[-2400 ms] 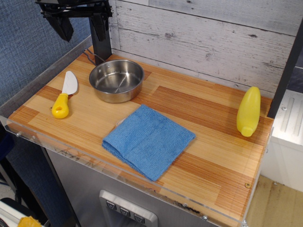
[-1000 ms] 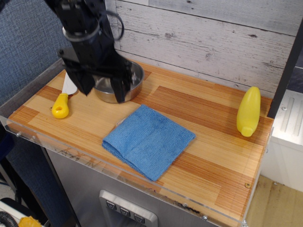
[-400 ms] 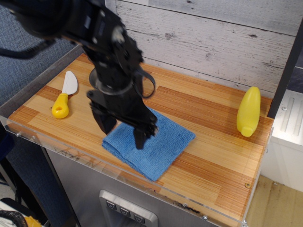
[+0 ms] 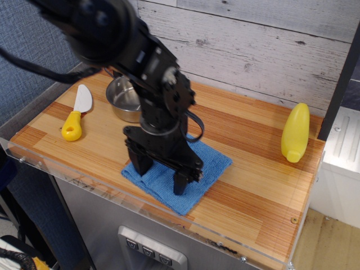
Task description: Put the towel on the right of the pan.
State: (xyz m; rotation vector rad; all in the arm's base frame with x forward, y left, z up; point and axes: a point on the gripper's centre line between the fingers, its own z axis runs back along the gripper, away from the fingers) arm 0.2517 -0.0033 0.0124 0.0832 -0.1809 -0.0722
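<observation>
The blue towel lies folded near the front edge of the wooden table, in front and to the right of the steel pan. My black gripper points down over the towel's front left part, its two fingers spread wide with tips at or just above the cloth. The arm hides the middle of the towel and the right half of the pan. Nothing is held between the fingers.
A yellow-handled white spatula lies at the left of the table. A yellow bottle stands at the right edge. A wooden plank wall backs the table, which has a clear plastic rim.
The arm has come down from the back left, past the pan, and forward onto the towel. The gripper now sits lower and further right over the towel. The towel has not moved.
</observation>
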